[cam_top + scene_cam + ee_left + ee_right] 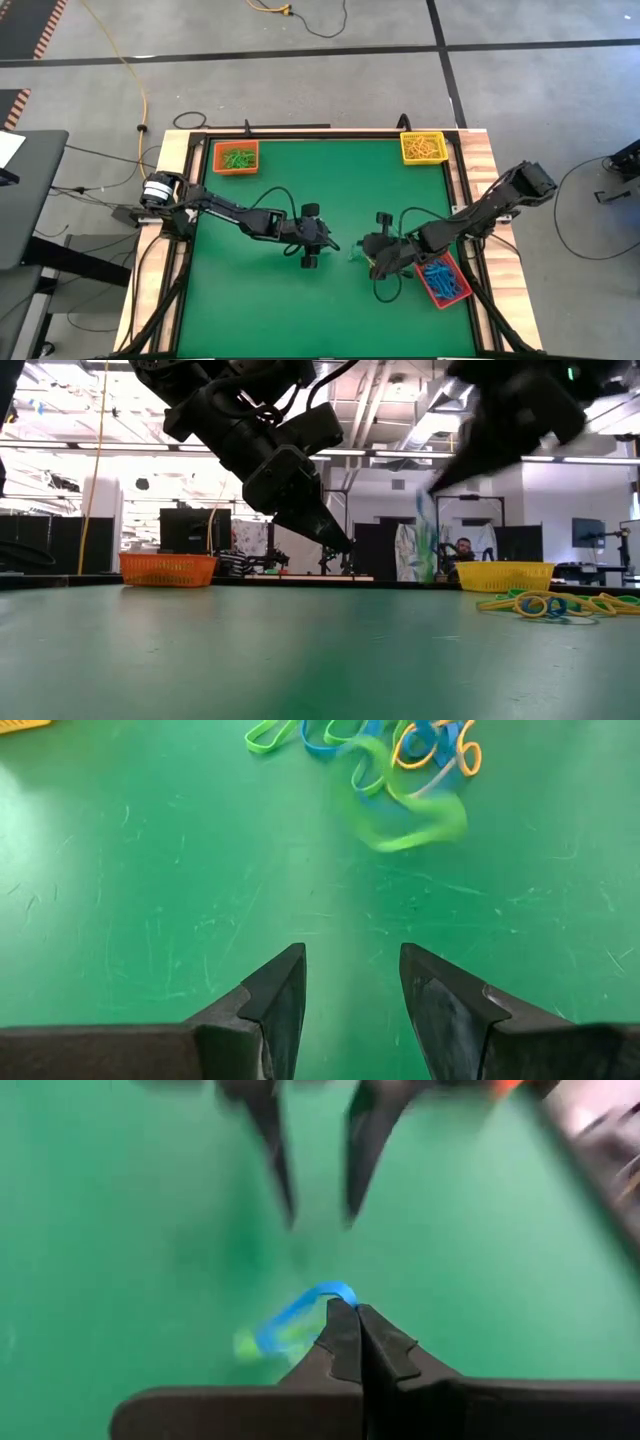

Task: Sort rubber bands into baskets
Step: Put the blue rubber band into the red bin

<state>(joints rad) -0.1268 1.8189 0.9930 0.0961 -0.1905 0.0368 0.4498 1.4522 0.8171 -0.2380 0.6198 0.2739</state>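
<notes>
A loose heap of blue, green and yellow rubber bands point(400, 750) lies on the green table under my right gripper; it also shows in the low view point(545, 604). My left gripper point(352, 982) hovers open a little short of the heap point(326, 244). My right gripper point(352, 1308) is shut on a blue band above the table point(365, 257). The orange basket point(236, 157) holds green bands, the yellow basket point(423, 147) yellow ones, and the red basket point(443, 280) blue ones. My right gripper pinches a blue rubber band point(322, 1293) between its two shut fingertips, coming slanting down from above. A green band point(248, 1345) comes along with it; whether it is pinched or only tangled, I cannot tell. Both hang slack below the fingers point(425, 540), clear of the table.
The orange basket stands at the table's far left corner, the yellow one at the far right, the red one by the right edge under my right arm. Wooden rails point(484, 190) edge the table. Green surface lies bare in the middle and near side.
</notes>
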